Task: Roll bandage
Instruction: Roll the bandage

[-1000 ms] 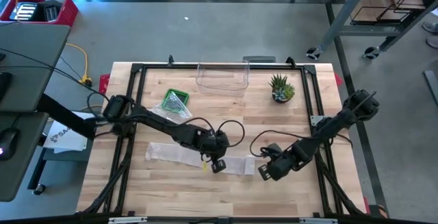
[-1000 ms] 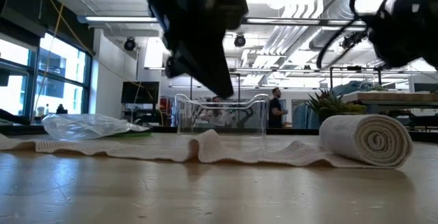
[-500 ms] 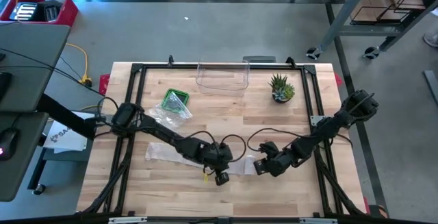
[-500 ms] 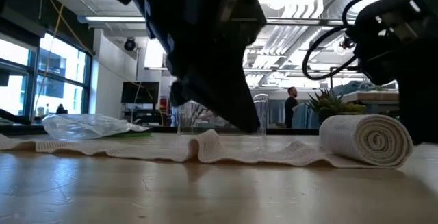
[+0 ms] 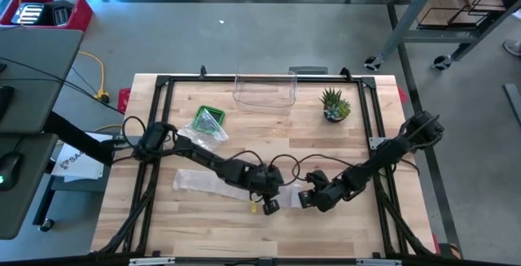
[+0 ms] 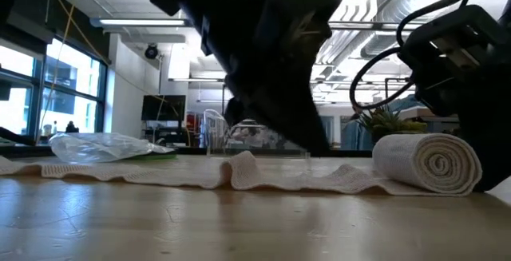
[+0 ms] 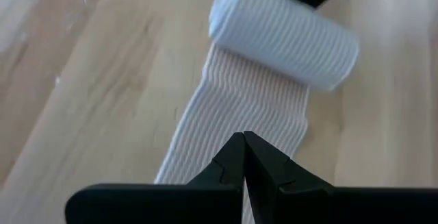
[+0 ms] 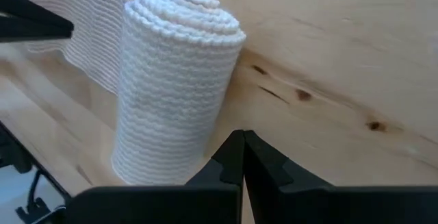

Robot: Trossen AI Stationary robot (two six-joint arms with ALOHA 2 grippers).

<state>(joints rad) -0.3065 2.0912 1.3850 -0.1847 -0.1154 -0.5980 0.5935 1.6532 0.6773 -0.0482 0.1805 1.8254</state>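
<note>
With both sets of fingers pressed together and empty, I keep my left gripper (image 5: pixel 269 204) over the flat bandage strip (image 7: pixel 233 121) and lower my right gripper (image 5: pixel 304 198) beside the roll, near mid-table.

Bandage (image 6: pixel 303 179): you see the flat strip run across the table (image 6: pixel 239 229) from the picture's left edge, with a raised fold near the middle.
Roll (image 6: pixel 427 163): it lies on its side at the strip's right end, spiral end facing you.
Left arm (image 6: pixel 263 61): a dark mass coming down from above, its tip hanging above the strip, well right of the fold.
Right arm (image 6: pixel 467 61): dark, just behind and right of the roll.
Bag (image 6: pixel 108 146): crumpled clear plastic, far left, behind the strip.
Bin (image 6: pixel 255 137): clear, behind the left arm.
Plant (image 6: pixel 382 121): behind the roll.
</note>
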